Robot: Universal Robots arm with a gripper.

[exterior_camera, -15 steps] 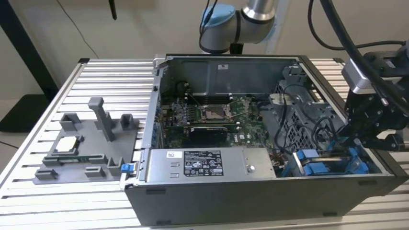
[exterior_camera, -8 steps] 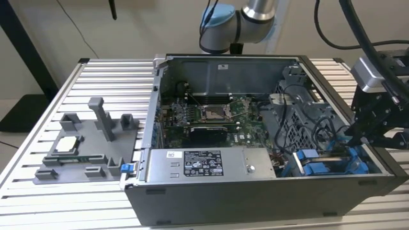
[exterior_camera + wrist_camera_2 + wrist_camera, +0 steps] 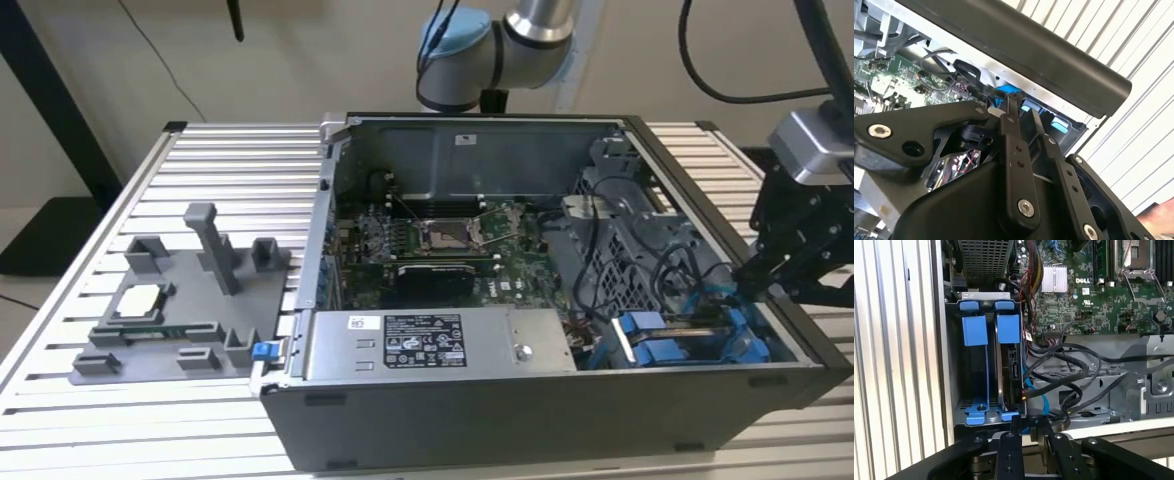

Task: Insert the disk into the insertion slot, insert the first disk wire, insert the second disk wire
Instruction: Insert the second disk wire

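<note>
While the disk sits in the slot, gripper just beside it, I am not gripping it.

Tabletop is ribbed aluminium, with the slats running across. Two things sit right on it: an open PC case toward the exterior view's right, hogging most of the space, and a grey fixture with posts just beside it on the exterior view's left.

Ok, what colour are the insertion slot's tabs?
Bright blue; the insertion slot's tabs show best in the first wrist view.
</note>
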